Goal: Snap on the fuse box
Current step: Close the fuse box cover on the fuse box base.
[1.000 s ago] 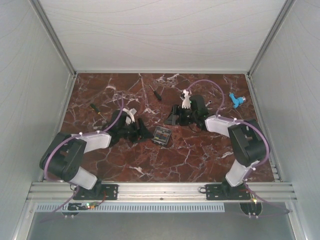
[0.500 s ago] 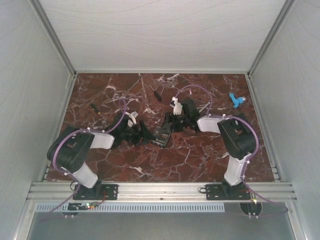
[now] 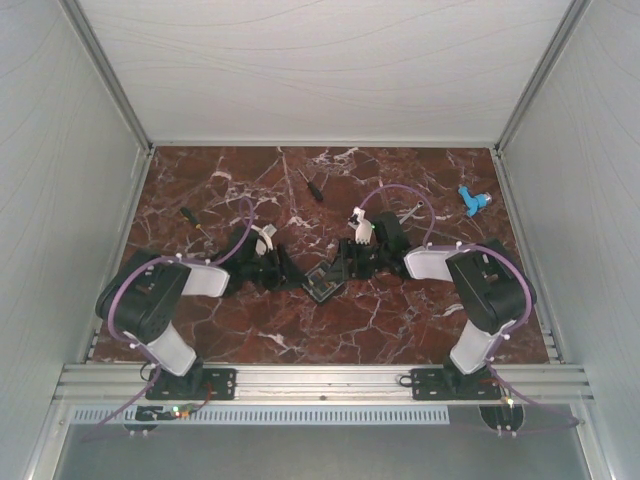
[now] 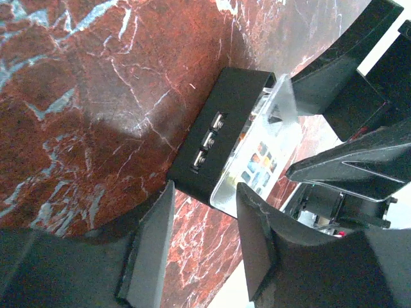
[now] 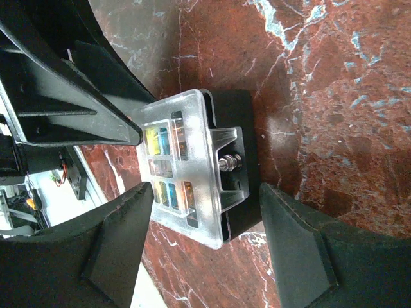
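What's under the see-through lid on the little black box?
Under the clear lid, small yellow, orange and blue fuses show in the fuse box. The deeper parts of the box stay hidden.

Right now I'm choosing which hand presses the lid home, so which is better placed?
Probably the right hand: its open fingers straddle the fuse box and clear lid. The left hand sits off one end.

Even, soft light fills the overhead view, which is slightly blurry around the grippers. In both wrist views the marble tabletop shows pale glare, the near fingers are blurred, and the background patches are overexposed.
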`<state>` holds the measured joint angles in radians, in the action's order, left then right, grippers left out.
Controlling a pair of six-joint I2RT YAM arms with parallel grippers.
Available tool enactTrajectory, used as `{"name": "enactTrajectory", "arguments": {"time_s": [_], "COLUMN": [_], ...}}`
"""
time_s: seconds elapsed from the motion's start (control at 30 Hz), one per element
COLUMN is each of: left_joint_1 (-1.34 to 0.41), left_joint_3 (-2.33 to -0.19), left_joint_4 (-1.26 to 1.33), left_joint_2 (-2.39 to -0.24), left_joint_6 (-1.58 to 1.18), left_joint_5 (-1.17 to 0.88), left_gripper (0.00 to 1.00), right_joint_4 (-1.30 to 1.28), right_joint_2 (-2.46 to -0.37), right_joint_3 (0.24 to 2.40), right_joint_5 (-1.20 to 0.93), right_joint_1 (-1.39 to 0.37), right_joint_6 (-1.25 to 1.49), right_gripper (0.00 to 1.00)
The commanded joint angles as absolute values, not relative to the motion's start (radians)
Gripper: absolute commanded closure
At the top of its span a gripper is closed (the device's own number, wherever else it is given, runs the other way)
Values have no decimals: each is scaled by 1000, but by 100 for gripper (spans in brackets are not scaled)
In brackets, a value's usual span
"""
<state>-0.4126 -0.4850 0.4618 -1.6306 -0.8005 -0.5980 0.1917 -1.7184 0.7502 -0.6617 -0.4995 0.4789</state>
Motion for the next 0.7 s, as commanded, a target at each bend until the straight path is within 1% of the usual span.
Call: {"name": "enactTrajectory", "arguments": {"time_s": [0.0, 0.07, 0.23, 0.43, 0.57, 0.67], "left_joint_1": [-411, -414, -426, -446, -446, -446], "left_joint_3": [-530, -529, -525, -530, -548, -567], "left_joint_4": [466, 450, 437, 419, 418, 412], "left_joint_2": [-1647, -1654, -1680, -1706, -1710, -1713], "left_joint_6": [-767, -759, -752, -743, -741, -736], "left_joint_5": [-587, -576, -575, -563, -563, -563], "left_gripper": [61, 65, 69, 71, 71, 70], "right_joint_4": [231, 219, 177, 159, 181, 187], "right_joint_2": [-1734, -1739, -1760, -1799, -1809, -1812], "right_joint_3": [740, 737, 731, 712, 671, 643], "right_joint_5": [-672, -671, -668, -668, -660, -646], "right_joint_1": [-508, -510, -519, -532, -539, -548], "right_joint_6": [492, 486, 463, 455, 474, 477], "right_gripper": [36, 37, 40, 49, 60, 64]}}
